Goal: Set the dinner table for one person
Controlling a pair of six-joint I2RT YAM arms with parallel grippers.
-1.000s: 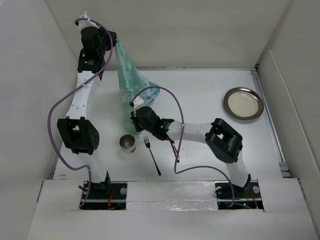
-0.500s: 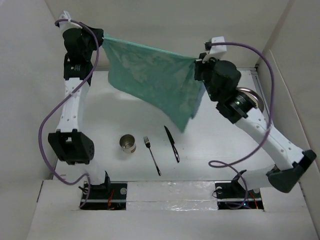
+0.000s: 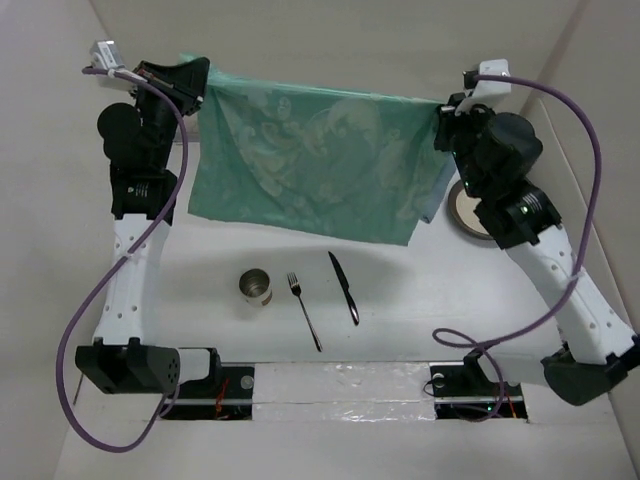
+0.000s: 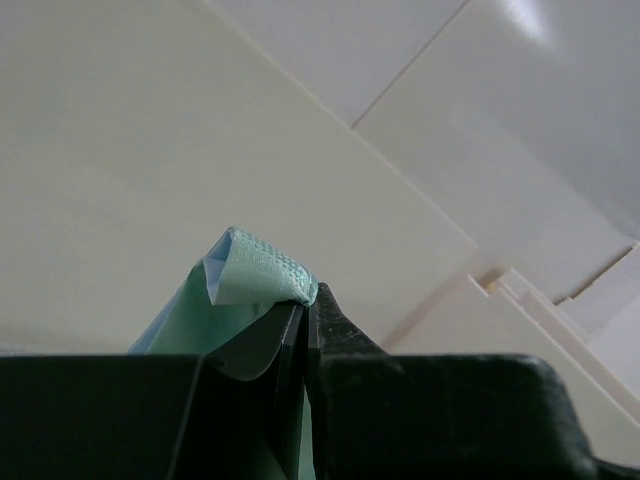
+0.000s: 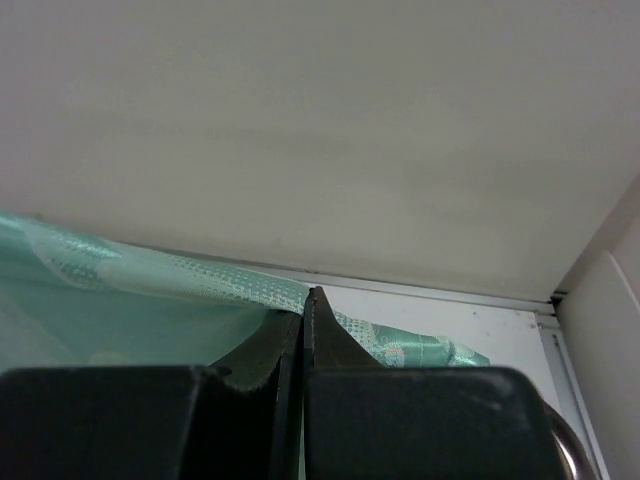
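Observation:
A shiny green cloth mat [image 3: 315, 160] hangs stretched out flat in the air above the far half of the white dinner table [image 3: 420, 290]. My left gripper [image 3: 196, 80] is shut on its upper left corner [image 4: 255, 275]. My right gripper [image 3: 446, 108] is shut on its upper right corner [image 5: 250, 290]. On the table near the front stand a metal cup [image 3: 256, 287], a fork [image 3: 304, 311] and a black knife [image 3: 344, 287]. A round metal plate [image 3: 466, 210] lies at the right, mostly hidden behind my right arm.
White walls [image 3: 350, 50] close in the table at the back and on both sides. The arm bases [image 3: 210, 375] sit at the near edge. Purple cables [image 3: 80, 330] loop beside each arm.
The bunched mat hanging from my left gripper was caught at its other corner by my right gripper. Both arms rose and spread apart, so the mat is now pulled out wide and level.

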